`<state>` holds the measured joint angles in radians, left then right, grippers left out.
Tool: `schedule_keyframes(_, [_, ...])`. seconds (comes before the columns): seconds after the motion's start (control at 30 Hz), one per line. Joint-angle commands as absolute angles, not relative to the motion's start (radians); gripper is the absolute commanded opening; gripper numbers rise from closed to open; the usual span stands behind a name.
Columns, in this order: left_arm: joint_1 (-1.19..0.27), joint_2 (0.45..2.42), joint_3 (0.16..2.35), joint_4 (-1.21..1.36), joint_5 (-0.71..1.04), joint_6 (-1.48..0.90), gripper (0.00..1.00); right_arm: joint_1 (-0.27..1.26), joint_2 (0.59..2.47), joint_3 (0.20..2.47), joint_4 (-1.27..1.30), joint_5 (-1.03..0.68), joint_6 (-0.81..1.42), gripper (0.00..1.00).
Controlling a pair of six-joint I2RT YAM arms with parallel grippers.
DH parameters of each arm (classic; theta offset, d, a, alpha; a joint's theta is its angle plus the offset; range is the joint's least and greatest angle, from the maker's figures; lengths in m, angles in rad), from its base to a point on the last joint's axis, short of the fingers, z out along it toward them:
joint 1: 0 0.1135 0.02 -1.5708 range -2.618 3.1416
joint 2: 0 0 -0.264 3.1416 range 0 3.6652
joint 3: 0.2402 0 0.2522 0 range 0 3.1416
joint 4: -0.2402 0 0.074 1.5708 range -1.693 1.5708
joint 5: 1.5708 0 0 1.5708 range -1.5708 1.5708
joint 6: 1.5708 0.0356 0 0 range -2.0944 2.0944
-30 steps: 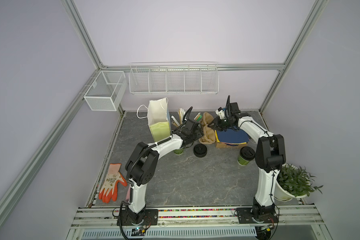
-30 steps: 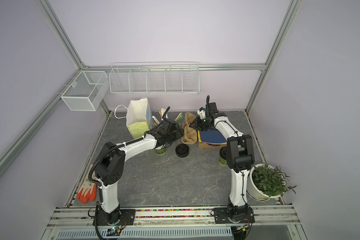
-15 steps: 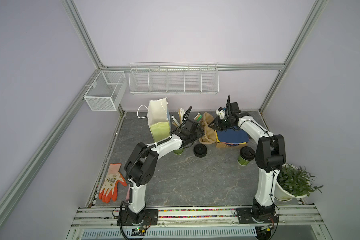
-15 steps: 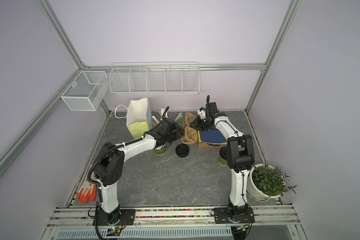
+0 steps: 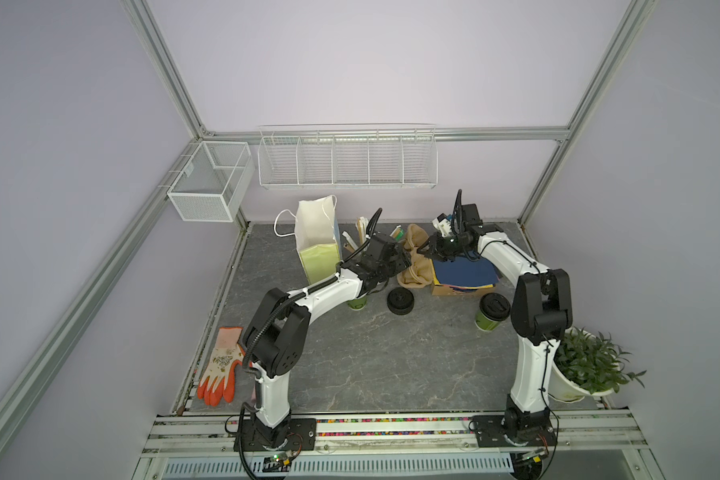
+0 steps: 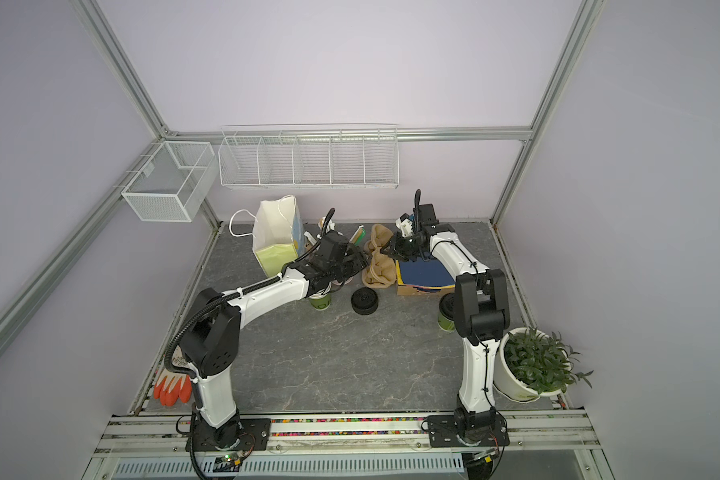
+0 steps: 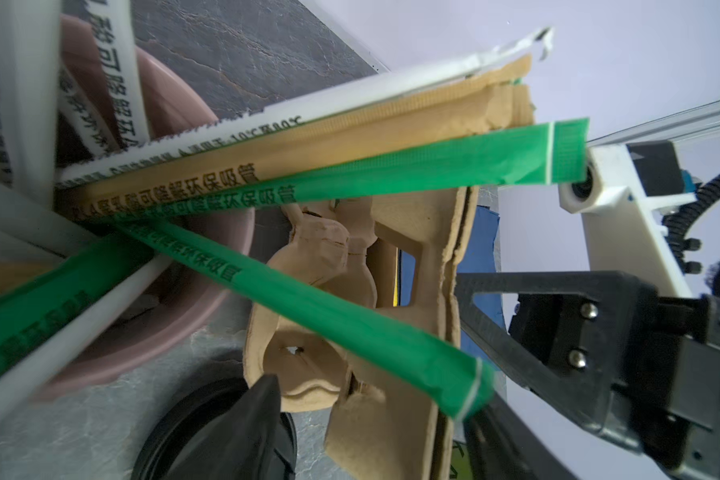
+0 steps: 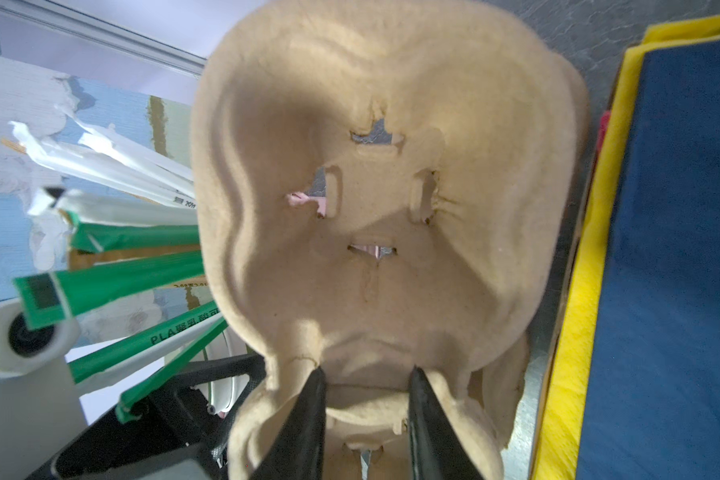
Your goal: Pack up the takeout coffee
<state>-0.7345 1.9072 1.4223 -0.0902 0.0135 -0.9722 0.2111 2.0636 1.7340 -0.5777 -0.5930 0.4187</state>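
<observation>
Carrier-fetching is what is going on here, judging by the hands: the right claw [image 8: 366, 376] is biting down on the middle ridge of the pulp cup carrier [image 8: 391, 208], its two black fingers [image 8: 308, 415] pinching that ridge from either side, and the piece in its grip is looking like the top sheet of a nested pile. Across from it, the left claw [image 5: 404, 261] is standing with jaws well apart. The near edge of the carrier is lying between them in the left wrist view, though whether the pads are actually touching the pulp I cannot tell. Wrapped straws [image 7: 350, 174] are fanning out of a pink pot [image 7: 150, 316] right beside that left claw and crossing in front of it. The takeout coffee [image 5: 492, 313], green cup with its black lid on, is standing upright well to the near side of the right claw, back along the arm beside the elbow, with neither claw near it. The stack of loose black lids [image 5: 400, 301] is sitting just to the near side of the left claw, and the white paper bag [image 5: 316, 241] is standing on that claw's outer side. So I am reading this as the early step: separating one carrier from the pile before the cup goes anywhere. The next move is calling for a clean peel, the right claw lifting while the left is pinning the sheets below, then laying the carrier flat where the cup can drop into a well.
</observation>
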Motion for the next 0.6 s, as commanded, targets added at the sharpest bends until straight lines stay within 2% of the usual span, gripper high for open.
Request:
schedule_keyframes(0.0, [-0.745, 1.904, 1.408, -0.068, 0.025, -0.974, 0.69, 0.212, 2.068, 1.743, -0.560, -0.624, 0.413, 0.30])
schedule_keyframes(0.57, [-0.742, 1.895, 1.363, -0.063, -0.018, -0.985, 0.67, 0.211, 2.059, 1.735, -0.561, -0.629, 0.413, 0.30])
